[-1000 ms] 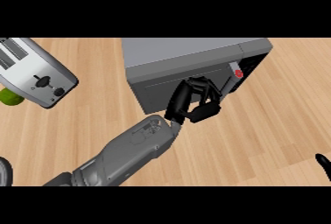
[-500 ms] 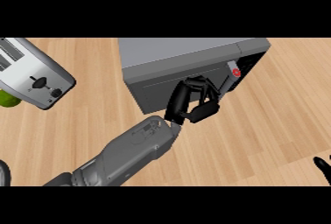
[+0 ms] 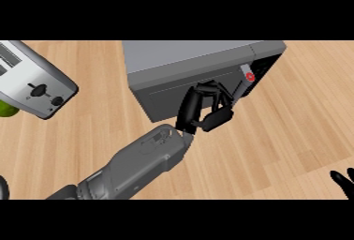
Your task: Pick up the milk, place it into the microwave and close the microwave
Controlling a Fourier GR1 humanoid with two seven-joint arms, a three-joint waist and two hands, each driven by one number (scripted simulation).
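Pale wooden tabletop point(image 3: 290, 140) is carrying a boxy grey microwave point(image 3: 187, 58). No milk is showing (probably sitting inside already), so the left hand point(image 3: 206, 110), fingers curled and gripping nothing, is touching the door front, likely pushing it closed. Right hand point(image 3: 342, 180) is resting open at the lower-right edge.

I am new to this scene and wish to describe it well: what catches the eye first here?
The grey microwave at the top middle stands out, with the left hand against its front and its grey forearm coming up from the lower left. A silver toaster sits at the left edge, and the right hand shows at the lower right corner.
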